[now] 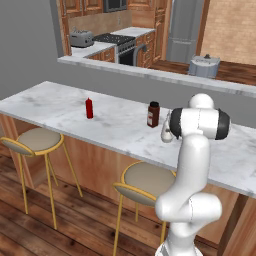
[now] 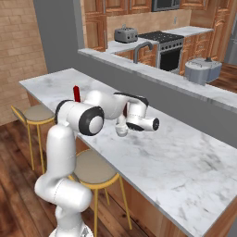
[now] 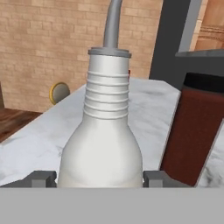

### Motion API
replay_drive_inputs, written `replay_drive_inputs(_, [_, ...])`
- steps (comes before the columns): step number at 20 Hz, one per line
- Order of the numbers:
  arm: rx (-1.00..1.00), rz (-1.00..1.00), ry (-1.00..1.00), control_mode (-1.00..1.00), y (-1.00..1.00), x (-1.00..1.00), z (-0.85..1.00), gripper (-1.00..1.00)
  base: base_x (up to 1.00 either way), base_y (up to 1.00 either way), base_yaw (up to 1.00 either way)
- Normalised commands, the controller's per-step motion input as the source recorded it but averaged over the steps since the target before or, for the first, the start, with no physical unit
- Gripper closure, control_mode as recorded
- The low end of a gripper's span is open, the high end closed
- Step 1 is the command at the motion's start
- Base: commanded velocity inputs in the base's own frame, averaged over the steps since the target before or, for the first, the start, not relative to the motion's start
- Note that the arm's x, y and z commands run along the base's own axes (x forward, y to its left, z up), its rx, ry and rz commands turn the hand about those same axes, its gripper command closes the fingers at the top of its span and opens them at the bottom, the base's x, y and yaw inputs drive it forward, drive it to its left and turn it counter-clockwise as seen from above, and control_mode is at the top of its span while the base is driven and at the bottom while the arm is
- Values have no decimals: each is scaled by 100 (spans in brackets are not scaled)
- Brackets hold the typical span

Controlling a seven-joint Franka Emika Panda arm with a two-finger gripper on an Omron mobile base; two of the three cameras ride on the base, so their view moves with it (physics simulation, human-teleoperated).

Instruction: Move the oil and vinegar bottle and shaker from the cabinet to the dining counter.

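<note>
We have two base cameras behind the arm (left and right), both facing the dining counter [image 1: 60, 107]; our hand camera sits close against the bottle [image 3: 103, 144].

Arm reaching forward, low, wrist level; hand [image 3: 100, 178] fingers closed around the white bottle.
</note>
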Motion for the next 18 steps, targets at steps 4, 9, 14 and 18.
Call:
replay_drive_inputs(4, [0, 0, 0, -100, 0, 0, -29, 100, 0, 0, 0])
replay_drive_inputs(9, [0, 0, -2, -100, 0, 0, -30, -100, 0, 0, 0])
replay_drive_inputs(14, [0, 0, -3, -100, 0, -1, -19, -100, 0, 0, 0])
replay_drive_inputs(18, [0, 0, -3, -100, 0, -6, -14, -100, 0, 0, 0])
